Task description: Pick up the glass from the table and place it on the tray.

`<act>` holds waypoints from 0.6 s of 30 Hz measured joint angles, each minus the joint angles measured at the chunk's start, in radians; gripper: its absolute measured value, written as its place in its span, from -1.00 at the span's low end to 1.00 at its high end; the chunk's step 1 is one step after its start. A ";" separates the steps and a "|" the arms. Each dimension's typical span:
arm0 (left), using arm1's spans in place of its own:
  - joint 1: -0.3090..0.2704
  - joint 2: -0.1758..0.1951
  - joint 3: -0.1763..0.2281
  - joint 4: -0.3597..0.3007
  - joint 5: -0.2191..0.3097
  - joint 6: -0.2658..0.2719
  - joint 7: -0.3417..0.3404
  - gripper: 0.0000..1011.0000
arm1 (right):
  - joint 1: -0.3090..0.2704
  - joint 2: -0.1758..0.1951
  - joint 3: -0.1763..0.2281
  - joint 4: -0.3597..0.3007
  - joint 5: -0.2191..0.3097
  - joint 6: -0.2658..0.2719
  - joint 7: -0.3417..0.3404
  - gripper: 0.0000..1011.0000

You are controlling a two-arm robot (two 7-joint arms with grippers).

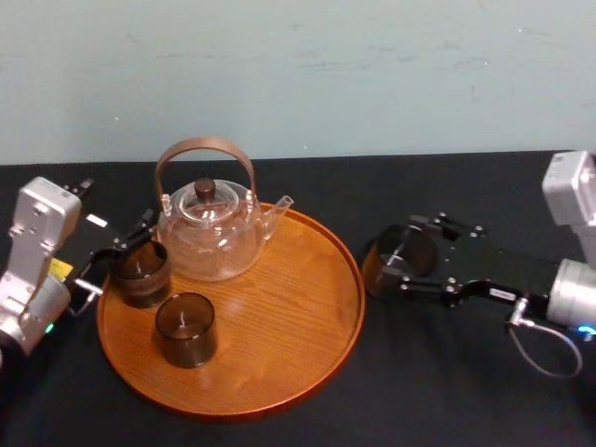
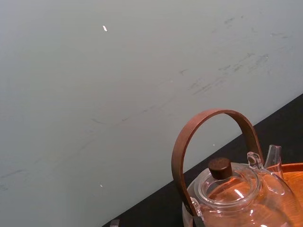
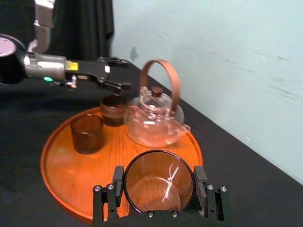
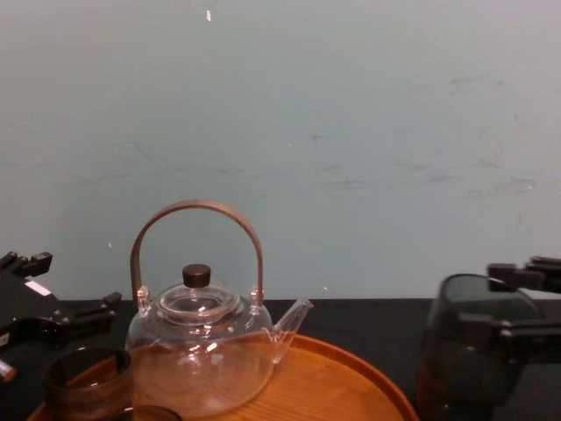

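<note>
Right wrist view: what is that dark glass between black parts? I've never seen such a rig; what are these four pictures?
This is a two-armed robot filmed by four cameras: head looking down, chest looking across, one on each wrist. On the black table sits a round wooden tray carrying a glass teapot and two tumblers. Those black parts are the right pincer, shut on a third glass just right of the tray. The left pincer is open beside the tray's left tumbler.
</note>
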 joint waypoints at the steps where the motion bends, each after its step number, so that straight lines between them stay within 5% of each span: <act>1: 0.000 0.000 0.000 0.000 0.000 0.000 0.000 0.98 | 0.012 -0.009 -0.014 0.004 -0.002 -0.001 0.004 0.79; 18: 0.000 0.000 0.000 0.000 0.000 0.000 0.000 0.98 | 0.124 -0.120 -0.149 0.069 -0.017 -0.017 0.018 0.79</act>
